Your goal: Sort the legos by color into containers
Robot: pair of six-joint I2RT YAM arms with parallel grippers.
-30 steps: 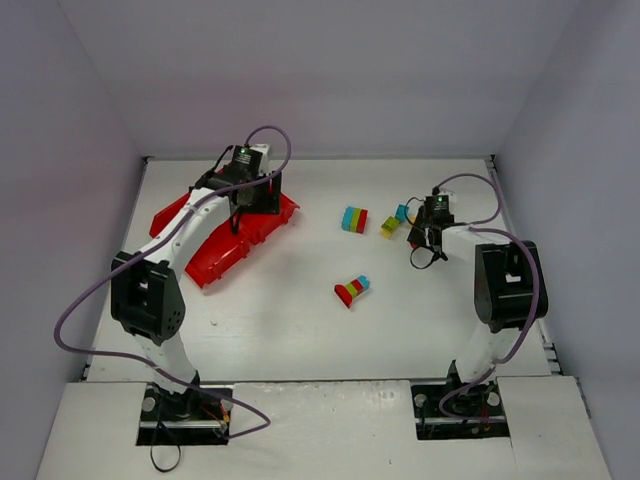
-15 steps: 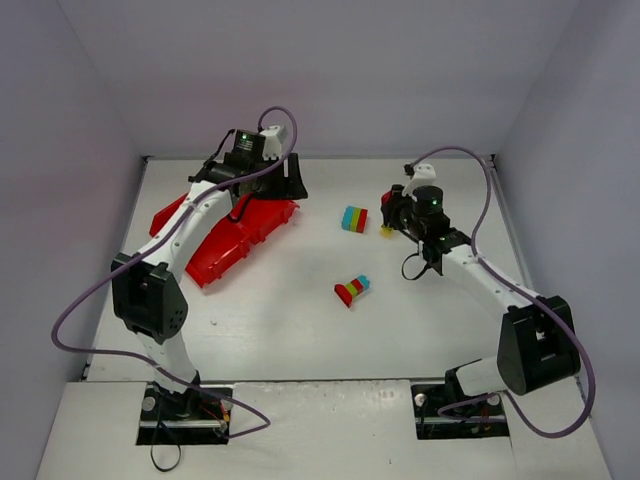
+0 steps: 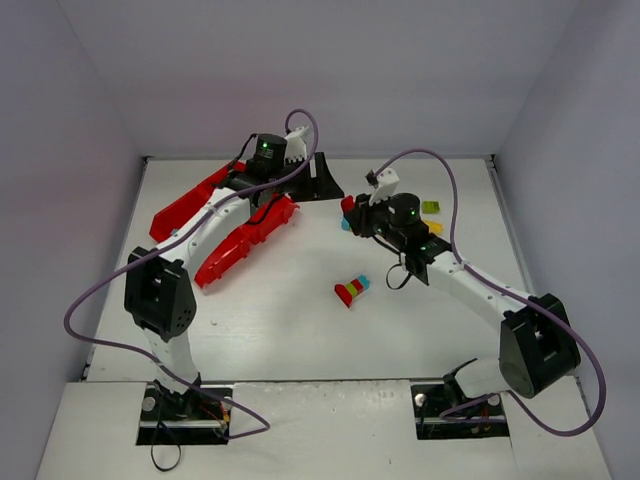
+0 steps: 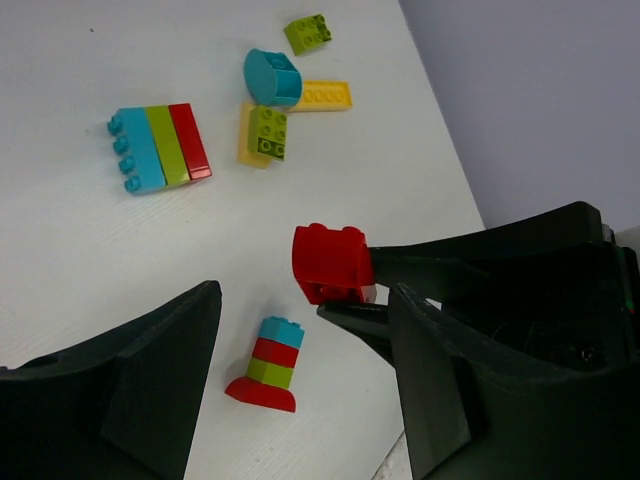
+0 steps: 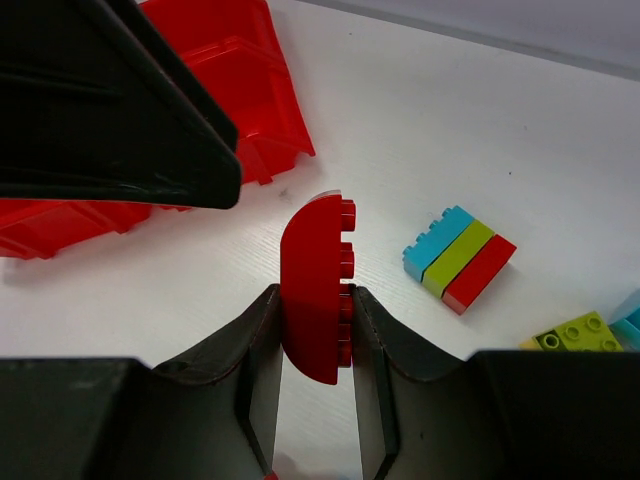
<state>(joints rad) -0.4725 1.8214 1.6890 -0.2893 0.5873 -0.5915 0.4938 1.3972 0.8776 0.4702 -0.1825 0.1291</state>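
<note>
The right gripper (image 5: 314, 312) is pinching a red brick (image 4: 330, 262) in the air near the red tray (image 3: 236, 246) — probably going to the left gripper next — and the left gripper (image 3: 318, 184) is hanging open.

Robot manipulation cell, lab-type setting.

White tabletop (image 3: 300, 330) is boxed in at the back and both sides by plain pale walls (image 3: 350, 80). Two white-and-black jointed arms, left arm (image 3: 155, 295) and right arm (image 3: 535, 345), stand on metal plates (image 3: 185, 408) bolted at the near edge. Loose purple cables (image 3: 67, 322) loop along each arm, and green indicator lights glow near both wrists. Props on the surface are a red plastic tray (image 3: 240, 243) and small coloured toy bricks (image 3: 351, 289).
</note>
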